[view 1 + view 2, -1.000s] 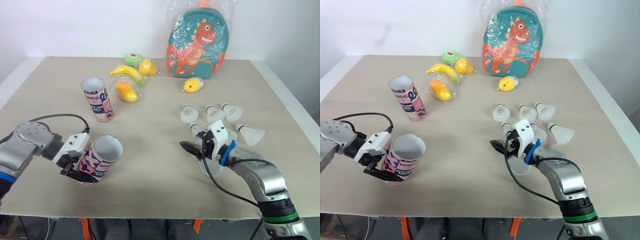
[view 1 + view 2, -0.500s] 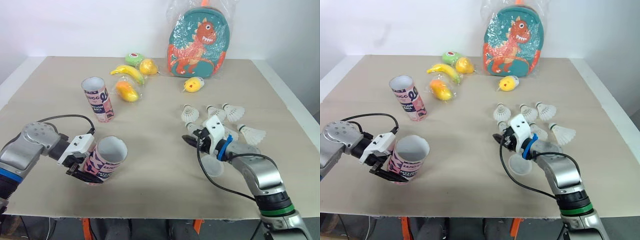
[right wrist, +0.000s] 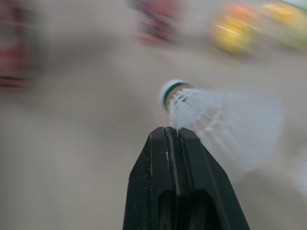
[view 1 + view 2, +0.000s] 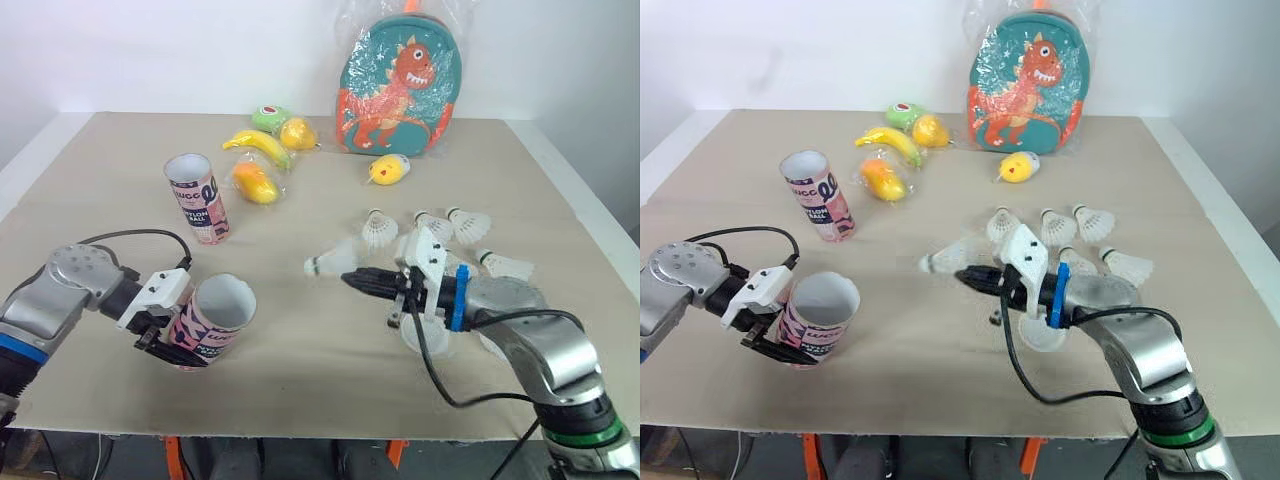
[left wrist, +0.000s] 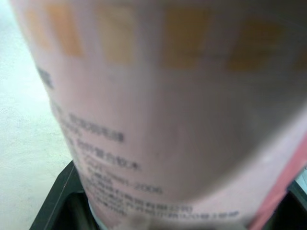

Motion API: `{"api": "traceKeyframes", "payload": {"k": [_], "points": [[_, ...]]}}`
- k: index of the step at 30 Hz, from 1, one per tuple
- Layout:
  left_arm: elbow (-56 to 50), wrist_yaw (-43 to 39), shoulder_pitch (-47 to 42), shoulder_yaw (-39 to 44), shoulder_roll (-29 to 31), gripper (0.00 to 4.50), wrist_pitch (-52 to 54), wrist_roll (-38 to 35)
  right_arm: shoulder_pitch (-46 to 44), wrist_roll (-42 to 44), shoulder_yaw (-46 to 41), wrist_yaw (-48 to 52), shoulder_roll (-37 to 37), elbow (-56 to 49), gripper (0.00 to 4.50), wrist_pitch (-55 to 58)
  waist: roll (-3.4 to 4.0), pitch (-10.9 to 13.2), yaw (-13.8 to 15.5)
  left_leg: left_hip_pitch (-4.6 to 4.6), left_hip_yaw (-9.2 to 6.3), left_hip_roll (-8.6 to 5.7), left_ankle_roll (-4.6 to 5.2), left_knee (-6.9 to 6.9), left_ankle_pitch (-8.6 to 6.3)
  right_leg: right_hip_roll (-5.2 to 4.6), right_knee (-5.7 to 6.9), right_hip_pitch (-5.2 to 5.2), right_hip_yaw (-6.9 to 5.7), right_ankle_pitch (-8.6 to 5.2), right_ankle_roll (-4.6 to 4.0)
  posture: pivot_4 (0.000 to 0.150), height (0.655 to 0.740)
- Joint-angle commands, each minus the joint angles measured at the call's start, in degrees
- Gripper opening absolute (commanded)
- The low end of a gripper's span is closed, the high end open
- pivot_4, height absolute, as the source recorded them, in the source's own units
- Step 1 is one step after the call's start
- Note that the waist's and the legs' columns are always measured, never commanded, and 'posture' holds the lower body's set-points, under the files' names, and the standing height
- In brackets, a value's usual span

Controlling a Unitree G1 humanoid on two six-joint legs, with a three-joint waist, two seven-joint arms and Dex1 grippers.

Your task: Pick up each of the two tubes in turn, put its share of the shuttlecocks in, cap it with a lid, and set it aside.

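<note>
Nearest, by the front edge of the tabletop (image 4: 300,390) toward its left corner, the left gripper (image 4: 172,340) clamps its black fingers on the lower end of the held tube (image 4: 212,318). It is a pink printed cardboard cylinder, tilted, with its round open mouth turned up and toward the middle. Further along the front edge, on its right half, the right gripper (image 4: 352,277) has its two slim black fingers pressed together on the white feather skirt of the held shuttlecock (image 4: 338,260). It hangs above the matte beige surface, its rounded cork nose pointing toward the left edge. Under that arm lies a clear, round plastic lid (image 4: 1038,336). Just beyond, several loose shuttlecocks (image 4: 379,230) lie clustered toward the right edge. Farther back on the left, the second tube (image 4: 196,198) stands upright and open-topped. Along the far edge sit glossy plastic-wrapped toy fruit (image 4: 258,146), a small yellow toy (image 4: 385,170) and a dinosaur backpack (image 4: 398,85) in crinkled clear film.
</note>
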Motion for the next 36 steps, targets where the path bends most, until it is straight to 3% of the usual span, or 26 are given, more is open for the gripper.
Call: {"api": "traceKeyframes", "payload": {"k": [1,6,11,20,25,29,34,36], "points": [[1.4,0.1,-1.0,-2.7,-0.2,2.94,-0.7,0.0,-5.5,5.8,-3.2,4.7,-1.7,-1.9,0.03,-0.1,0.07,0.0,0.0,0.02,0.01,0.01,0.01,0.05,0.01,0.00,0.00,0.01,-0.01,0.02,0.03,0.150,0.7400],[3.2,0.1,-2.7,-4.6,-0.5,2.94,-1.0,-0.5,-14.0,6.4,0.5,10.9,-2.8,0.0,0.03,-1.8,0.07,0.0,0.0,0.12,0.07,0.06,0.14,0.13,0.12,0.00,0.00,0.06,-0.02,0.09,-0.20,0.150,0.7400],[4.3,0.1,-3.7,-5.3,-0.9,2.94,-1.2,-0.6,-20.0,0.9,7.7,15.3,-2.7,3.7,0.03,-4.3,0.16,0.0,0.1,0.09,0.10,0.04,0.14,0.13,0.12,-0.03,0.00,0.04,-0.01,0.07,-0.18,0.150,0.7400],[4.7,0.1,-3.5,-5.3,-1.2,2.94,-1.3,-1.0,-33.7,-4.0,15.6,21.6,5.4,14.4,0.03,-7.6,0.33,0.0,0.0,0.14,0.13,0.15,0.19,0.15,0.17,0.02,0.07,0.00,-0.10,0.15,-0.28,0.150,0.7400],[4.5,0.1,-3.0,-4.9,-1.4,2.94,-1.1,-1.0,-36.1,-4.2,17.2,25.0,7.4,16.9,0.03,-7.7,0.35,0.0,0.4,0.05,0.13,0.11,0.18,0.18,0.18,-0.03,0.08,0.01,-0.10,0.11,-0.19,0.150,0.7400],[4.5,0.1,-2.9,-4.7,-1.6,2.94,-1.0,-0.9,-37.6,-3.8,17.4,26.4,9.5,18.7,1.43,-6.9,0.38,0.0,0.4,0.06,0.10,0.11,0.18,0.16,0.17,-0.02,0.11,-0.01,-0.14,0.12,-0.17,0.150,0.7400],[4.0,0.1,-2.6,-4.3,-2.0,2.94,-0.7,-0.9,-38.6,0.8,12.8,25.7,10.7,18.5,3.92,-2.7,0.37,0.0,0.4,0.06,0.10,0.11,0.18,0.17,0.17,-0.03,0.12,0.00,-0.14,0.12,-0.18,0.150,0.7400],[3.8,0.1,-2.5,-4.1,-2.1,2.94,-0.6,-0.8,-37.6,2.2,9.9,24.7,9.6,18.5,3.92,-1.9,0.37,0.0,0.6,0.05,0.09,0.10,0.18,0.17,0.18,-0.04,0.12,0.00,-0.15,0.12,-0.17,0.150,0.7400]]}}
